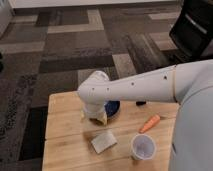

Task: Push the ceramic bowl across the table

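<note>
The dark-blue ceramic bowl sits near the back edge of the light wooden table; only its right part shows, the rest is hidden behind my arm. My white arm reaches in from the right and bends down over the bowl. My gripper is at the bowl's left front side, well above the tabletop, clear of the bowl. A yellowish part shows at its tip.
A pale sponge-like block lies in front of the bowl. A small white translucent cup stands at the front right. An orange carrot lies right of the bowl. A small dark object lies behind my arm. Patterned carpet surrounds the table.
</note>
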You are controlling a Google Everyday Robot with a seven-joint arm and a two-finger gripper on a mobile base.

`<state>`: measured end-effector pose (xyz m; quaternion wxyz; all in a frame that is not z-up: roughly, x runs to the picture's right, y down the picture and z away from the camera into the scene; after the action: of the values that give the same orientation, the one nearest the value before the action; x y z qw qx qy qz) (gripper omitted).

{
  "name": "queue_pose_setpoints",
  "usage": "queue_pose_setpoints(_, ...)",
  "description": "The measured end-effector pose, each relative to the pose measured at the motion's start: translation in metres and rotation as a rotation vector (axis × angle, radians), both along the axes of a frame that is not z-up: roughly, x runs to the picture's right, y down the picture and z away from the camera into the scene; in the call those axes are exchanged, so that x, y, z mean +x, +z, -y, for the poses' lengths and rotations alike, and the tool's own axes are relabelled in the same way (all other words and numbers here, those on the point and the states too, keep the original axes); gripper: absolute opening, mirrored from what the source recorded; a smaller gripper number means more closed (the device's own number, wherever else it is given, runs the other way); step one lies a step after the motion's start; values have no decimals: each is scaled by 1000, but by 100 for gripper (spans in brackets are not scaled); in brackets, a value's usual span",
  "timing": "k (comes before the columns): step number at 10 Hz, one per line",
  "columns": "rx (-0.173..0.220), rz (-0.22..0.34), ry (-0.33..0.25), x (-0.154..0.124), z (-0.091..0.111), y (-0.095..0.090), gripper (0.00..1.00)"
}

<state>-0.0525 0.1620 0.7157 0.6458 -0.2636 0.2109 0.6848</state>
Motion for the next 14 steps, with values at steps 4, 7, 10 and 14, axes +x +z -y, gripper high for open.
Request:
queue_pose_setpoints(4,-35,19,26,19,-24,12,65)
queue_pose_setpoints(7,-34,39,8,24,-20,23,65)
queue_pose_setpoints(10,-52,42,-5,31,-20,36,65)
queue_pose_setpoints(14,-31,36,-27,43,6,53,65)
